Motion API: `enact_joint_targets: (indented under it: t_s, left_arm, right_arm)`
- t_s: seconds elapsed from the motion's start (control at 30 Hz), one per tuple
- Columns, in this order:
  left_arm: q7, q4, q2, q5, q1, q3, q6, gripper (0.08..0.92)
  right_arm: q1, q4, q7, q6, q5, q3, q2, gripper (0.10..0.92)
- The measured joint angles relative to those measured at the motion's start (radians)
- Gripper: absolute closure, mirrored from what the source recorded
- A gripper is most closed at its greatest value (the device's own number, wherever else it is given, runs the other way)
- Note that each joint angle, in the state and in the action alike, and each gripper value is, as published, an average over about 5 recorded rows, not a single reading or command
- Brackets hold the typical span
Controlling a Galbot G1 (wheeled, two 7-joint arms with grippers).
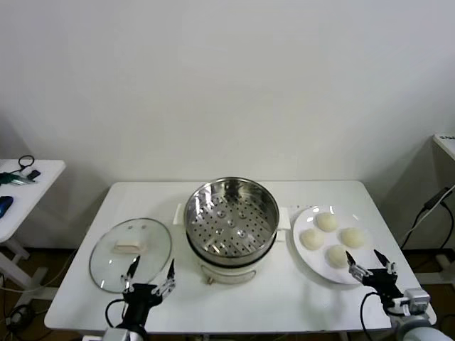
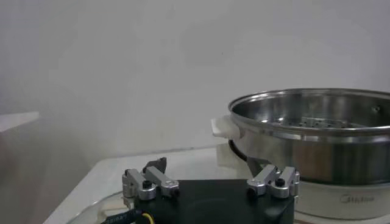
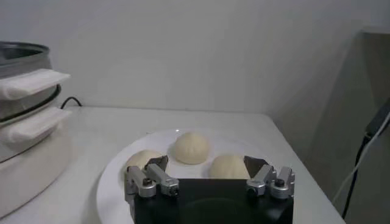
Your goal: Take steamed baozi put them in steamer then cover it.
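Moving with jaws apart, the right gripper (image 1: 370, 267) is at the flat white plate's (image 1: 307, 258) 5 o'clock edge. The round cream-white baozi (image 1: 337, 256) are lying unpicked; next comes lowering onto one. The left gripper (image 1: 151, 277) is idling, also spread.

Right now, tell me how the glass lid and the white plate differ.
The glass lid is clear with a metal rim; the white plate is opaque. The lid lies on the steamer's left side, the plate on its right. The lid carries a cream handle; the plate holds four baozi. Both are round and lie flat on the table.
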Motion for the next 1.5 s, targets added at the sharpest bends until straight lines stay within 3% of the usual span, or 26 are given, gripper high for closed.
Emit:
enact_joint_targets:
  t_s: [0.3, 0.57, 0.87, 1.13, 1.5]
  left_arm:
    - [-0.001, 0.006, 0.0, 0.007, -0.003, 0.009, -0.003, 0.177]
    - [0.0, 0.006, -0.001, 0.011, 0.002, 0.008, -0.004, 0.177]
    - [0.0, 0.013, -0.002, 0.015, 0.005, 0.008, -0.006, 0.177]
    - [-0.002, 0.018, -0.002, 0.016, 0.012, 0.004, -0.014, 0.177]
    - [-0.004, 0.024, -0.004, 0.016, 0.02, -0.004, -0.021, 0.177]
  right_arm:
    - [0.387, -0.162, -0.166, -0.047, -0.058, -0.245, -0.182, 0.203]
    - [0.912, -0.368, -0.575, 0.026, -0.241, -0.747, -0.308, 0.203]
    - [1.489, -0.614, -0.956, 0.16, -0.399, -1.341, -0.273, 0.203]
    - [1.735, -0.787, -1.079, 0.163, -0.43, -1.674, -0.166, 0.203]
    - [1.751, -0.98, -1.126, 0.173, -0.48, -1.755, -0.01, 0.203]
